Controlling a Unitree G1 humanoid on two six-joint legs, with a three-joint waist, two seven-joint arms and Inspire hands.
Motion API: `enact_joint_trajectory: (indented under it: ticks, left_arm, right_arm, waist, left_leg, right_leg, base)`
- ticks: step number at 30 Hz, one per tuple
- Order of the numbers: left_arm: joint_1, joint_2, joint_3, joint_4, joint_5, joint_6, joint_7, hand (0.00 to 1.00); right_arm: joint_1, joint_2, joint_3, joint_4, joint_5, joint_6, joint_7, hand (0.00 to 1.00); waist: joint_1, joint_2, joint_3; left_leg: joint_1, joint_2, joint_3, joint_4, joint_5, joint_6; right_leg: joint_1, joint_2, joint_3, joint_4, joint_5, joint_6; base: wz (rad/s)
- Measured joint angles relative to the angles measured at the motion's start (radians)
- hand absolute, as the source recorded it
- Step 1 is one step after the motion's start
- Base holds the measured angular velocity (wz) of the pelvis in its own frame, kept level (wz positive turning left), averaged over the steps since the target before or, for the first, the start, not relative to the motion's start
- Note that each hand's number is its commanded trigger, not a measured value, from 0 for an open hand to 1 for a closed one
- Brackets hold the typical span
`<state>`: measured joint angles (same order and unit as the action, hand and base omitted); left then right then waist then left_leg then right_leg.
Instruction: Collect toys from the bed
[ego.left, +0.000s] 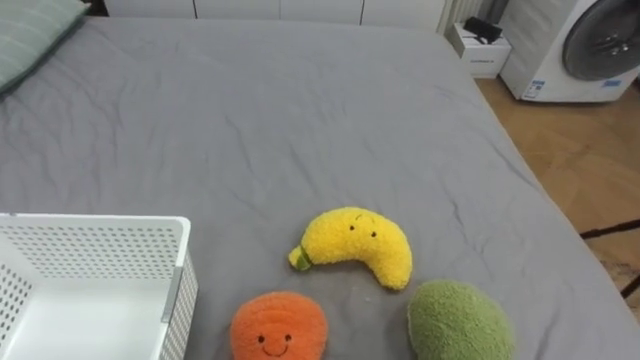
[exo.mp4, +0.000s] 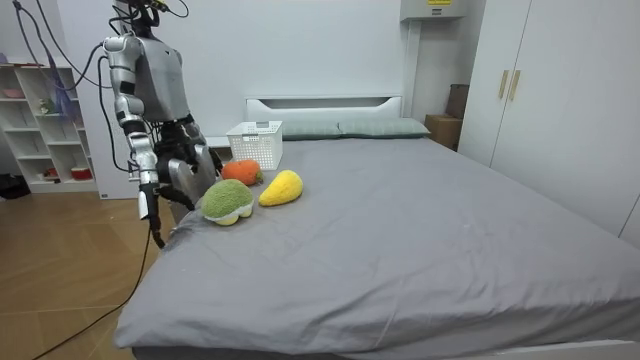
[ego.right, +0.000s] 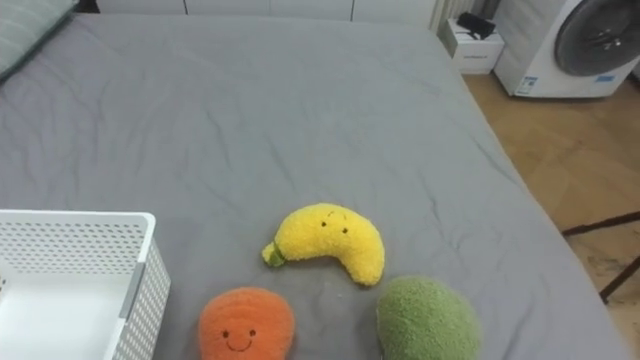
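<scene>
Three plush toys lie on the grey bed (ego.left: 300, 110) close to its near edge. A yellow banana (ego.left: 355, 245) is in the middle, an orange round one with a face (ego.left: 278, 328) is to its lower left, and a green round one (ego.left: 460, 322) is to its lower right. A white perforated basket (ego.left: 100, 250) stands on the bed to the left of them, with nothing showing inside it. In the room view I stand at the bedside by the toys (exo.mp4: 227, 200), my right hand (exo.mp4: 170, 188) hanging low beside the mattress edge.
A striped pillow (ego.left: 30, 35) lies at the bed's far left. Beyond the bed's right edge are wooden floor, a washing machine (ego.left: 590, 45) and a small white box (ego.left: 480, 45). Shelves (exo.mp4: 40, 120) stand behind me.
</scene>
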<state>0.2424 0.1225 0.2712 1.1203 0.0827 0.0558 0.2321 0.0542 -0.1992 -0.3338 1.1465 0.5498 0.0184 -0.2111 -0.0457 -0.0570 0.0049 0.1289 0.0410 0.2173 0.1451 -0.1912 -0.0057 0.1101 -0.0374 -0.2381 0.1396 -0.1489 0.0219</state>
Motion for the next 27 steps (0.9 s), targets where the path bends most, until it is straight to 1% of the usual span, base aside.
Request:
enact_joint_trajectory:
  ticks: [2,3,5,6,7,8,10,12,13,14,16,20,22,24,27]
  left_arm:
    - [0.001,0.000,0.001,-0.005,0.000,-0.003,0.000,0.00]
    - [0.002,0.000,0.001,-0.016,0.000,-0.003,0.000,0.00]
    - [0.002,0.000,0.001,-0.021,0.000,-0.003,-0.001,0.00]
    - [0.002,0.001,-0.005,-0.023,-0.001,-0.005,-0.001,0.00]
    - [0.003,0.002,-0.024,-0.022,-0.001,-0.006,-0.001,0.00]
    - [0.003,0.001,-0.028,-0.022,-0.001,-0.008,-0.002,0.00]
    - [0.003,0.001,-0.030,-0.025,0.000,-0.017,-0.006,0.00]
    - [0.005,0.001,-0.031,-0.041,0.011,-0.016,-0.007,0.00]
    - [0.008,0.001,-0.031,-0.044,0.021,-0.015,-0.007,0.00]
    - [0.009,0.001,-0.031,-0.044,0.022,-0.015,-0.007,0.00]
    - [0.017,0.002,-0.041,-0.050,0.022,-0.015,-0.005,0.00]
    - [0.016,0.002,-0.047,-0.050,0.023,-0.015,-0.004,0.00]
    - [0.016,0.003,-0.060,-0.050,0.023,-0.015,-0.005,0.00]
    - [0.016,0.002,-0.064,-0.050,0.023,-0.016,-0.008,0.00]
    - [0.016,0.003,-0.069,-0.052,0.019,-0.015,-0.008,0.00]
  right_arm:
    - [-0.014,-0.004,-0.014,-0.055,-0.011,-0.006,-0.026,0.00]
    - [-0.020,-0.004,-0.018,-0.111,-0.032,-0.007,-0.045,0.00]
    - [-0.035,-0.004,-0.023,-0.192,-0.048,-0.015,-0.074,0.00]
    - [-0.038,-0.004,-0.019,-0.239,-0.054,-0.027,-0.089,0.00]
    - [-0.042,-0.005,-0.002,-0.290,-0.081,-0.034,-0.107,0.00]
    - [-0.045,-0.004,0.003,-0.313,-0.094,-0.039,-0.109,0.00]
    - [-0.024,-0.004,0.019,-0.436,-0.171,-0.046,-0.101,0.00]
    - [-0.001,-0.004,0.027,-0.541,-0.229,-0.048,-0.103,0.00]
    - [0.001,-0.005,0.039,-0.586,-0.269,-0.054,-0.103,0.00]
    - [0.001,-0.005,0.043,-0.603,-0.288,-0.055,-0.102,0.00]
    - [0.004,-0.004,0.073,-0.670,-0.382,-0.056,-0.102,0.00]
    - [0.003,-0.004,0.124,-0.719,-0.495,-0.056,-0.083,0.00]
    - [0.002,-0.005,0.161,-0.726,-0.553,-0.056,-0.048,0.00]
    - [0.002,-0.006,0.189,-0.725,-0.558,-0.056,-0.017,0.00]
    - [0.004,-0.005,0.235,-0.723,-0.612,-0.050,0.033,0.00]
  waist:
    - [0.000,-0.002,-0.0025]
    - [0.000,0.000,-0.0045]
    - [0.000,0.001,-0.0009]
    - [0.002,0.002,-0.0006]
    - [0.006,0.002,-0.0004]
    - [0.008,0.002,-0.0004]
    - [0.016,0.004,-0.0008]
    - [0.027,0.008,0.0003]
    - [0.026,0.009,0.0004]
    - [0.027,0.010,0.0002]
    - [0.027,0.010,-0.0001]
    - [0.028,0.006,-0.0022]
    - [0.029,0.001,-0.0031]
    - [0.030,-0.001,-0.0025]
    - [0.029,-0.003,-0.0017]
  left_leg:
    - [-0.006,0.000,-0.001,0.000,0.000,0.000]
    - [-0.014,0.000,-0.001,0.000,0.000,0.000]
    - [-0.016,-0.001,0.000,0.001,0.000,0.000]
    - [-0.017,-0.001,0.000,0.001,0.000,0.000]
    - [-0.020,-0.001,0.000,0.001,0.000,0.000]
    - [-0.022,-0.001,0.000,0.001,0.000,0.000]
    - [-0.029,-0.001,-0.001,0.001,0.000,0.000]
    - [-0.029,-0.001,-0.001,0.000,0.001,0.000]
    - [-0.029,-0.001,-0.001,0.000,0.001,0.000]
    - [-0.029,-0.001,-0.001,0.000,0.001,0.000]
    - [-0.030,-0.001,-0.001,0.000,0.001,0.000]
    - [-0.030,-0.001,-0.001,0.000,0.001,0.000]
    - [-0.029,-0.001,0.000,-0.001,0.001,0.000]
    - [-0.029,-0.001,0.000,-0.001,0.001,0.000]
    - [-0.029,-0.001,0.000,0.000,0.001,0.000]
  right_leg:
    - [-0.004,0.000,0.001,0.003,0.000,0.000]
    - [-0.013,0.000,0.001,0.007,0.000,0.000]
    - [-0.015,-0.001,0.003,0.011,0.000,0.000]
    - [-0.017,-0.001,0.001,0.011,0.000,0.000]
    - [-0.025,-0.001,-0.003,0.010,0.000,0.000]
    - [-0.025,-0.002,-0.004,0.010,0.000,0.000]
    - [-0.026,-0.001,-0.001,0.009,-0.001,0.001]
    - [-0.028,-0.001,0.000,0.009,-0.001,0.001]
    - [-0.027,-0.001,0.000,0.009,-0.001,0.001]
    - [-0.027,-0.001,-0.003,0.009,-0.001,0.001]
    - [-0.029,-0.001,-0.006,0.010,-0.001,0.001]
    - [-0.028,-0.002,-0.003,0.011,-0.001,0.001]
    - [-0.023,-0.002,0.000,0.011,-0.001,0.001]
    - [-0.022,-0.002,0.000,0.011,-0.001,0.001]
    - [-0.022,-0.002,0.000,0.011,-0.001,0.001]
  base:
    - [0.02]
    - [0.00]
    - [0.00]
    - [0.00]
    - [0.00]
    - [0.00]
    - [0.02]
    - [0.00]
    - [0.00]
    - [0.00]
    - [0.00]
    - [0.00]
    - [0.00]
    - [0.00]
    - [0.00]
